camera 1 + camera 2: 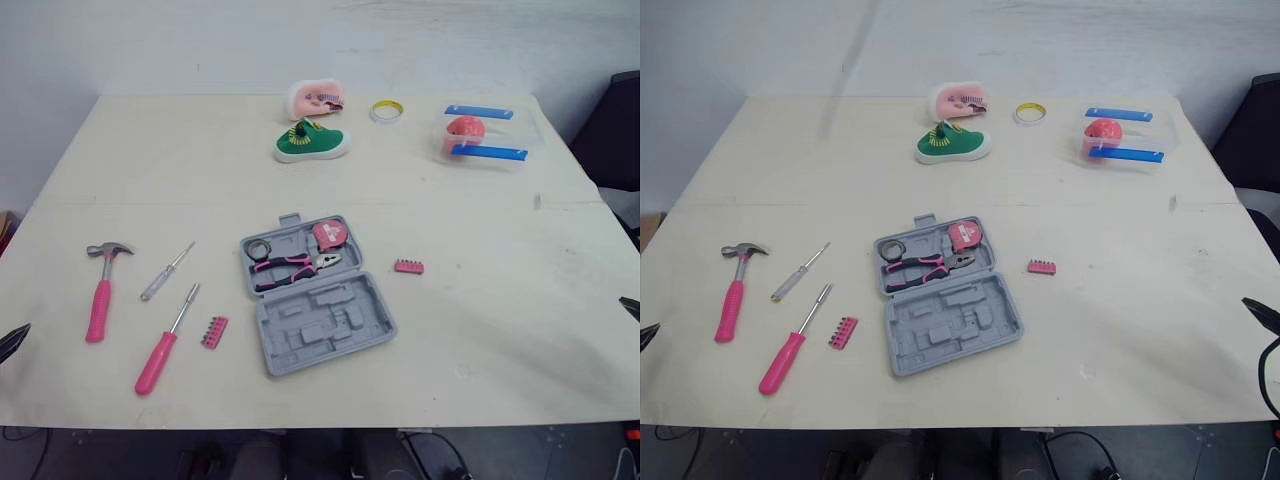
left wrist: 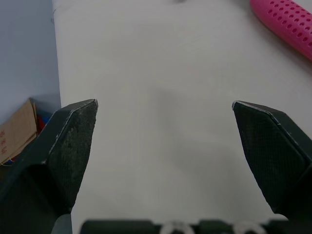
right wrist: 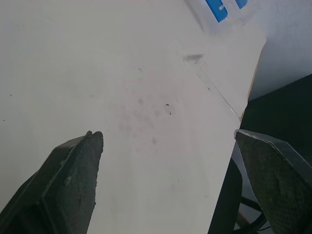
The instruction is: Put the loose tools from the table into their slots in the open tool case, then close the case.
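An open grey tool case (image 1: 330,325) lies mid-table, holding pink pliers (image 1: 290,267) and a pink tape measure (image 1: 331,233). Left of it lie a pink-handled hammer (image 1: 101,297), a small clear-handled screwdriver (image 1: 166,271), a pink-handled screwdriver (image 1: 164,342) and a pink bit strip (image 1: 214,331). A second pink bit strip (image 1: 408,266) rests right of the case. My left gripper (image 2: 165,105) is open over bare table by the left edge, near the hammer handle (image 2: 285,22). My right gripper (image 3: 168,134) is open over the table's right edge.
At the back stand a green shoe (image 1: 311,142), a pink toy (image 1: 316,100), a yellow tape roll (image 1: 386,110) and a clear container with blue bars (image 1: 482,136) holding a red object. A black chair (image 1: 618,130) is beyond the right edge; a cardboard box (image 2: 17,131) sits below the left edge.
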You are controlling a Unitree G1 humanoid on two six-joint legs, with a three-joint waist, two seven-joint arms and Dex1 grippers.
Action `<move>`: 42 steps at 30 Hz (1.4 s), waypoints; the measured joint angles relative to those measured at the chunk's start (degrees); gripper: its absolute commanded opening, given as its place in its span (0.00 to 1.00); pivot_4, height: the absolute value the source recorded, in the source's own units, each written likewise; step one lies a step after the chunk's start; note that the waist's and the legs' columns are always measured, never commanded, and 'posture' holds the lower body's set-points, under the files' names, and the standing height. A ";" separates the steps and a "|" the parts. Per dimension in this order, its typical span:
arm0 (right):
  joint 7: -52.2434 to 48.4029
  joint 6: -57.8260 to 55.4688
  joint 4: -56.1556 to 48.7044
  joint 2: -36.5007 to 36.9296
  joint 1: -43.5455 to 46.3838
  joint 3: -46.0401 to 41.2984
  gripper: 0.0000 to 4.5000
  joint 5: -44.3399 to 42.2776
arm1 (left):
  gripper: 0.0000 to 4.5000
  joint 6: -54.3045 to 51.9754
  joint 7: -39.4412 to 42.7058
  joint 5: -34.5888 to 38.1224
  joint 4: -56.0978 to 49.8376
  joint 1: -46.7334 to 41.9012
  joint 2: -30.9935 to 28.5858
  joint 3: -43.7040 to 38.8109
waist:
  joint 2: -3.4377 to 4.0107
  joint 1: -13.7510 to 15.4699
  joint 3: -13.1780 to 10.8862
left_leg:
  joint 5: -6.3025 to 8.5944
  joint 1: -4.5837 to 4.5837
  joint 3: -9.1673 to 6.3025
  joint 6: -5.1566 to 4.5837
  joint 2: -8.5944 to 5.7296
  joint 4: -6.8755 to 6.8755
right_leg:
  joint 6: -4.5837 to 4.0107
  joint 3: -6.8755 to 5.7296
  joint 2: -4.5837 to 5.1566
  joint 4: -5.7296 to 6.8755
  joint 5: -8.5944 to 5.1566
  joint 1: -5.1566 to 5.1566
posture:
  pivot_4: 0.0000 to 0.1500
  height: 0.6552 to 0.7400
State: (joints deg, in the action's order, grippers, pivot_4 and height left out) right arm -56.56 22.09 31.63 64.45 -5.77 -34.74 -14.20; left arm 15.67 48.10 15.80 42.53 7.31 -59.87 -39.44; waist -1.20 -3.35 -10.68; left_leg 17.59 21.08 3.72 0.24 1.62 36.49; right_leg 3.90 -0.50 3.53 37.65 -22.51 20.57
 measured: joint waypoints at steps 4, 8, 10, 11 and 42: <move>-0.34 -1.31 -0.59 -0.67 1.41 0.62 1.00 -0.65 | 0.99 -0.75 2.78 2.56 -0.71 -1.16 0.80 -0.28 | 0.00 -0.06 0.00 | -0.01 -0.02 0.01 0.01 0.00 0.02 | 0.00 0.00 0.00 0.06 0.00 0.00 | 1.00 1.00; -0.97 -2.28 -1.97 -1.48 2.65 1.81 1.00 -1.06 | 0.99 -1.96 5.30 4.99 -2.05 -1.95 1.62 -0.32 | 0.00 -0.04 0.00 | -0.02 0.00 0.01 0.02 0.00 0.02 | 0.00 -0.01 0.00 0.07 0.00 0.02 | 1.00 1.00; -1.17 -2.43 -1.97 -1.49 2.78 1.96 1.00 -1.06 | 0.99 -2.14 5.34 5.26 -2.06 -1.96 1.62 -0.32 | 0.00 -0.01 0.00 | -0.02 0.01 0.01 0.02 0.00 0.02 | 0.00 -0.02 0.00 0.06 0.00 0.03 | 1.00 1.00; -1.26 -2.46 -1.98 -1.48 2.86 1.98 1.00 -1.06 | 0.99 -2.24 5.34 5.28 -2.07 -1.96 1.62 -0.32 | 0.00 0.00 0.00 | -0.02 0.01 0.01 0.01 0.00 0.03 | 0.00 -0.02 0.00 0.06 0.00 0.02 | 1.00 1.00; -4.64 -28.49 -30.01 -13.90 18.78 23.46 1.00 -9.39 | 0.99 -29.16 -2.71 13.00 -60.68 6.79 15.48 10.94 | -0.01 0.27 0.01 | -0.01 0.17 -0.15 0.00 0.04 0.60 | 0.02 -0.04 -0.04 0.23 0.01 -0.08 | 1.00 1.00</move>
State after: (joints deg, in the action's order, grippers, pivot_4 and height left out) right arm -61.21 -6.39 1.63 50.55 13.01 -11.27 -23.58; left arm -13.48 45.39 28.81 -18.15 14.11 -44.39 -28.51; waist -1.21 -3.08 -10.68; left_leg 17.57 21.25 3.57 0.24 1.66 37.09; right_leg 3.92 -0.54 3.49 37.88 -22.49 20.49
